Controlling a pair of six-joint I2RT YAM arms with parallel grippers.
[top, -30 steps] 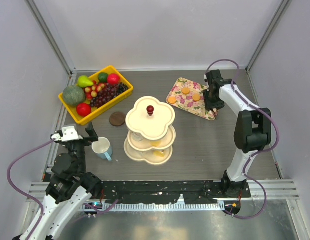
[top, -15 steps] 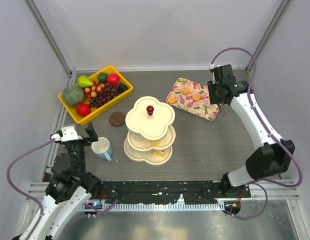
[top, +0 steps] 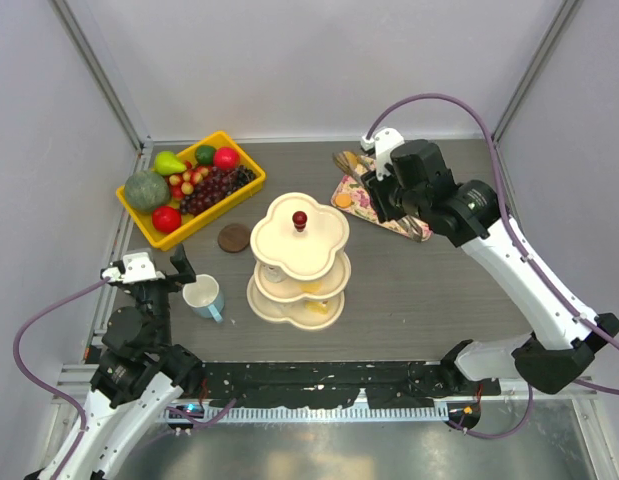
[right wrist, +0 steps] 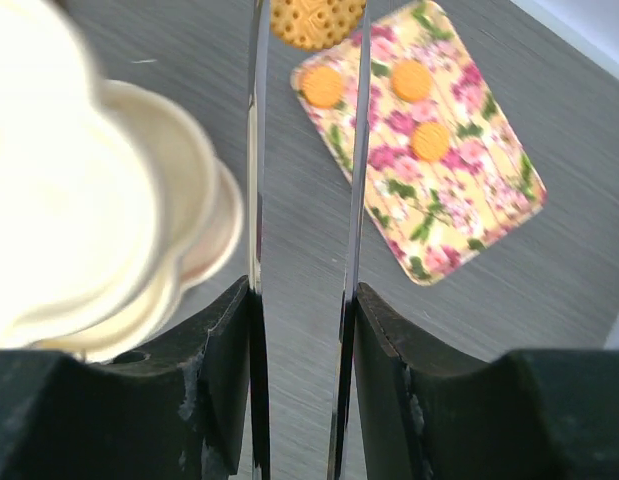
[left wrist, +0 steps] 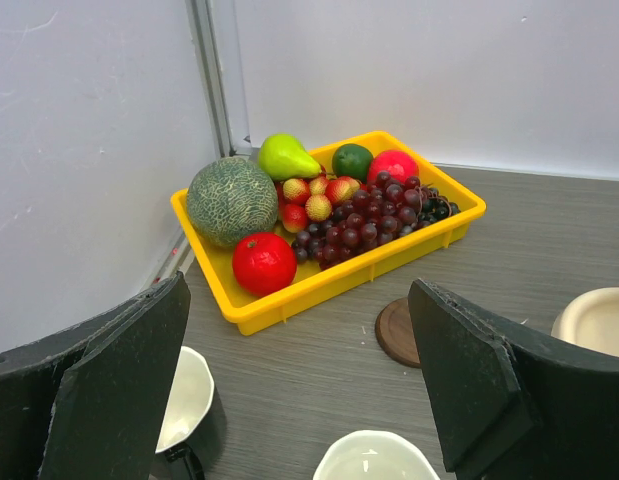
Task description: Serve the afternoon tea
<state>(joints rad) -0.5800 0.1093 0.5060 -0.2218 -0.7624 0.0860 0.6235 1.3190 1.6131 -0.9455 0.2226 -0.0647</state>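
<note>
The cream three-tier stand [top: 321,240] with a red knob stands mid-table; it fills the left of the right wrist view, blurred [right wrist: 79,200]. My right gripper [top: 382,192] [right wrist: 302,290] hovers over the floral tray [top: 414,225], shut on thin metal tongs [right wrist: 257,150] that pinch a round biscuit [right wrist: 314,20] at their tip. Three orange biscuits [right wrist: 411,80] lie on the tray. My left gripper [left wrist: 299,290] stands open near the table's left front, just behind the pale blue mug [top: 203,296] [left wrist: 374,455], with the dark mug [left wrist: 184,400] by its left finger.
A yellow bin of fruit [top: 139,210] [left wrist: 319,285] sits at the back left. A round brown coaster [top: 233,237] [left wrist: 399,330] lies between the bin and the stand. Metal frame posts and pale walls close in the table's sides and back.
My right arm has swung from the tray's right edge leftward over the tray, toward the stand, with the tongs in its grip. The left arm has not moved.
</note>
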